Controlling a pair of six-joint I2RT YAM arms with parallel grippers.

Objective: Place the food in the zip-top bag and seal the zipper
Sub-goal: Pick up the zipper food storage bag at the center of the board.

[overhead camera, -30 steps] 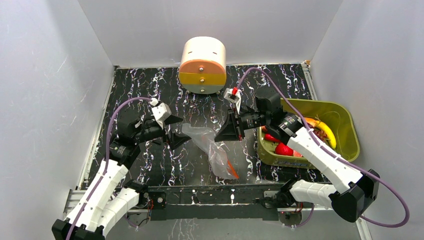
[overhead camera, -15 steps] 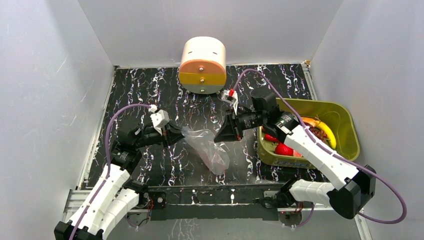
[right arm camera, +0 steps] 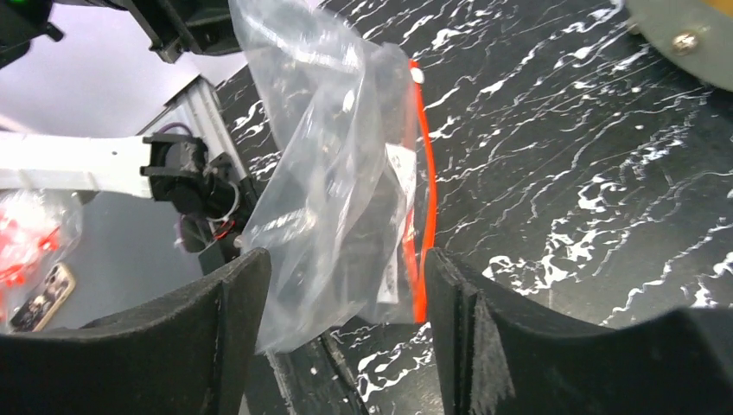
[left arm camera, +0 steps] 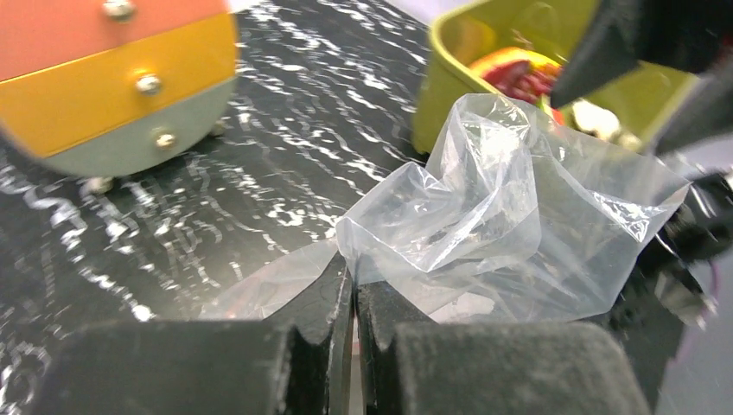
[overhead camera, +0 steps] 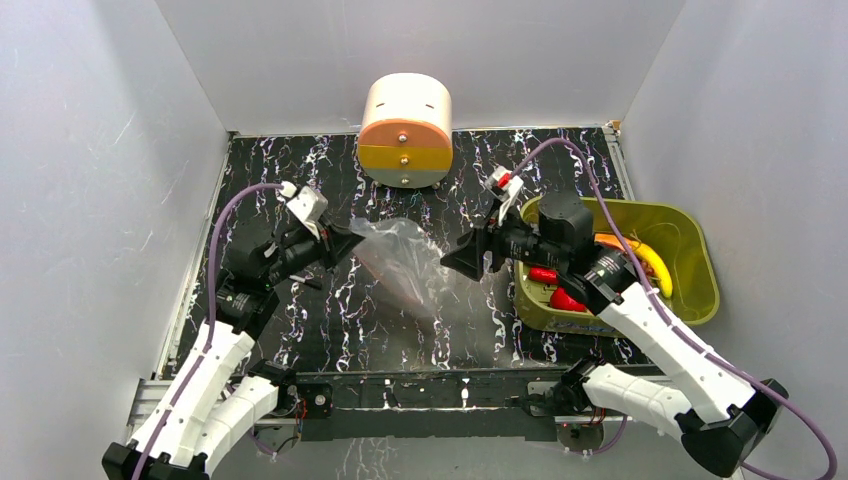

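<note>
The clear zip-top bag hangs crumpled above the dark table between my two grippers. My left gripper is shut on the film at the bag's left edge; the left wrist view shows the film pinched at the closed gripper. My right gripper stands open at the bag's right side. In the right wrist view the bag and its orange-red zipper hang between the spread fingers of that gripper. The food, a yellow banana and red pieces, lies in the bin.
An olive-green bin sits at the right edge of the table, just behind my right arm. A round cream, orange and yellow drawer unit stands at the back centre. White walls close in the left, right and rear sides.
My left gripper has closed on the bag's left edge and lifted it back. The right gripper has opened, released the bag and drawn slightly to the right.
</note>
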